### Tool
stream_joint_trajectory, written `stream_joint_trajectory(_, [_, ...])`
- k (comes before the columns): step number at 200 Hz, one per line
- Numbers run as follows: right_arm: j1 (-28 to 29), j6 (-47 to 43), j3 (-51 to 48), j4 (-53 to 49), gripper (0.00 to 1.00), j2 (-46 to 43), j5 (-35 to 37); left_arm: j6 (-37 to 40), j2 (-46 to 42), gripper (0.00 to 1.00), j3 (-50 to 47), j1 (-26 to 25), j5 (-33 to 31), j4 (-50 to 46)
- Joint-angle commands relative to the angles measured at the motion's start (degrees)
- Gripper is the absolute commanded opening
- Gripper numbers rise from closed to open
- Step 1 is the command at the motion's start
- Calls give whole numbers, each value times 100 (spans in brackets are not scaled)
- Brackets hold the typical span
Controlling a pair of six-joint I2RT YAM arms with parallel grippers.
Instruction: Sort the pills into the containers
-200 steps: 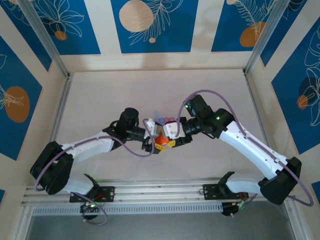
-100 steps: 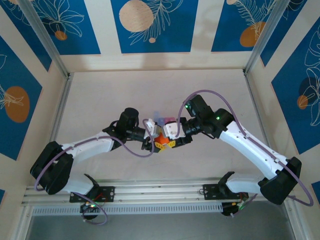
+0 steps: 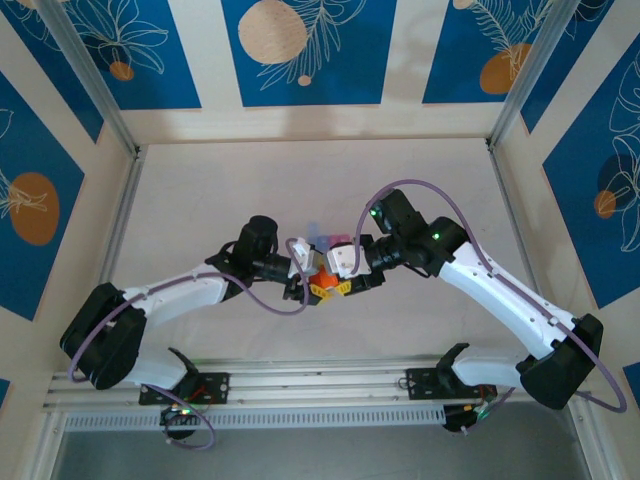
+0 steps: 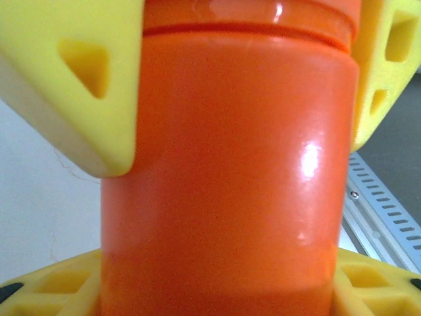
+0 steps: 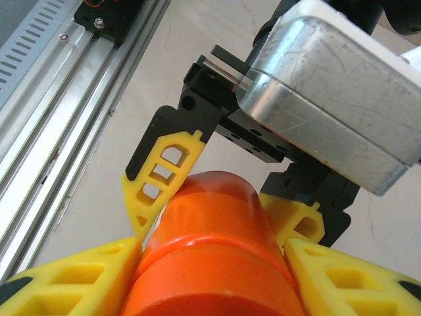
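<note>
An orange pill bottle (image 3: 322,280) hangs above the table's middle, held between both arms. My left gripper (image 3: 308,286) is shut on its body, and its yellow fingers (image 4: 46,289) flank the bottle (image 4: 223,164) at close range. My right gripper (image 5: 214,276) is shut on the wider cap end of the bottle (image 5: 210,224), with the left gripper's fingers (image 5: 161,178) clamped on the far end. The containers (image 3: 325,237), a small blue, purple and pink strip, lie on the table just behind the two grippers. The pills are out of view.
The pale table (image 3: 220,190) is walled at the back and sides by blue-patterned panels. A metal rail (image 3: 320,385) with the arm bases runs along the near edge. The rail (image 5: 59,99) also appears beside the bottle in the right wrist view.
The left gripper has closed onto the orange bottle. Both arms have hardly moved, and the right gripper keeps its hold.
</note>
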Motion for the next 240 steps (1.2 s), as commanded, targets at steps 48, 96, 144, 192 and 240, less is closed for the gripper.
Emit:
stream_joint_trajectory(48, [-222, 443, 193, 9, 71, -303, -48, 77, -71, 0, -22, -75, -238, 180])
stream_joint_trajectory(96, [-430, 996, 334, 75, 74, -516, -45, -375, -209, 0, -175, -72, -922, 777])
stream_joint_trajectory(144, [-883, 3932, 452, 1327, 67, -731, 851, -1723, -423, 0, -723, -34, -2190, 2919])
stream_joint_trajectory(192, [-956, 7636, 504, 1955, 61, -774, 2517, -2490, -401, 0, -1006, -40, -3824, 3740])
stream_joint_trajectory(240, [-218, 8624, 148, 2825, 60, -603, 3255, -2825, -295, 0, -621, -39, -4127, 3033])
